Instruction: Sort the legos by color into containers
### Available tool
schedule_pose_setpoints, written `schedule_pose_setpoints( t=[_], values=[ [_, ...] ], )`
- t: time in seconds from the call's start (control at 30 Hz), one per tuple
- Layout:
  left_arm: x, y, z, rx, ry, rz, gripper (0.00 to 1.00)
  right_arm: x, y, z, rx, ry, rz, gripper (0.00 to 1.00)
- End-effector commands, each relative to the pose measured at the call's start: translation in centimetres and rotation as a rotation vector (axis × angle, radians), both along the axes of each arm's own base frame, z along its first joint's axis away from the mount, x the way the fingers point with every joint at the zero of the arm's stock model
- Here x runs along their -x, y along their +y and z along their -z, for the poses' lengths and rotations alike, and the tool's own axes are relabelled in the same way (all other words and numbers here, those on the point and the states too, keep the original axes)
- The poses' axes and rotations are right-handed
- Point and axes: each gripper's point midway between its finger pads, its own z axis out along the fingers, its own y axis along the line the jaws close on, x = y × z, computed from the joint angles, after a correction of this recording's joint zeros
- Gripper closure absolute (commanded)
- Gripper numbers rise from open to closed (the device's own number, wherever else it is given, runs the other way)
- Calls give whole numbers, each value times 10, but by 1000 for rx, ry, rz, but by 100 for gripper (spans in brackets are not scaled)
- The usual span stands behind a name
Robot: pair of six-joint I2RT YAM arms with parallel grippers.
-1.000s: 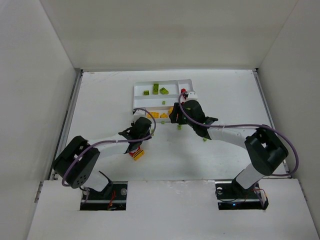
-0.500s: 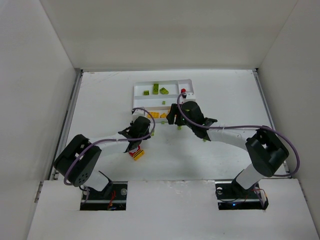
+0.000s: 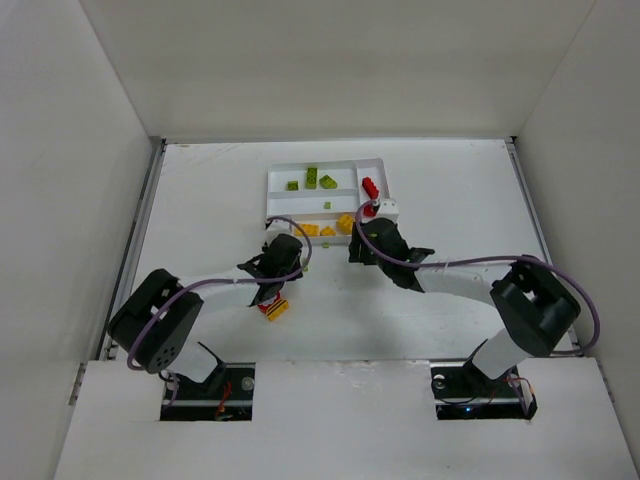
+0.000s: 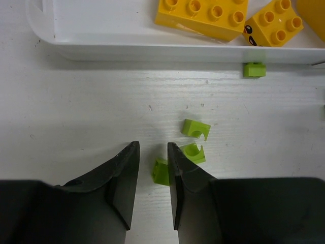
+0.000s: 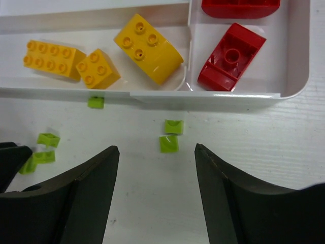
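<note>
Drawn back from the tray [image 5: 228, 95], the right gripper [image 5: 156, 151] now hangs over the table [image 5: 254, 168] just short of the rim, jaws wide apart and gripping nothing. Red legos [image 5: 231, 56] lie in the end slot, yellow legos [image 5: 147, 48] in the slot beside it. The left gripper [image 4: 152, 148] has its jaws narrowly apart, a tiny green lego [image 4: 160, 174] between the tips; other green bits [image 4: 195, 127] lie on the table nearby

White worktop [image 3: 200, 200], plain white walls [image 3: 320, 60] on three sides, grey rails [image 3: 137, 232] along side edges, even light.
</note>
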Motion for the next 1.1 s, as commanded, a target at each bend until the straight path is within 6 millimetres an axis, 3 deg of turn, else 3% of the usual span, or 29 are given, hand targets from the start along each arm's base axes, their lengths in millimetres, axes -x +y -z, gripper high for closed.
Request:
schedule_pose_setpoints(
  t=[0.0,0.3,0.57,0.93,1.07],
  values=[
    [6,2,-9,17,-20,4,73,-2,-1,7,14,-1,28,32],
    [13,4,-33,95,-82,0,66,-5,11,28,30,52,0,40],
    [16,-5,-23,66,-49,38,66,-2,10,36,43,76,-4,44],
    [20,-6,-3,8,-8,73,69,-1,13,42,46,92,-17,61],
    [16,-5,0,8,-8,67,70,-3,13,40,44,80,-13,61]
  ],
)
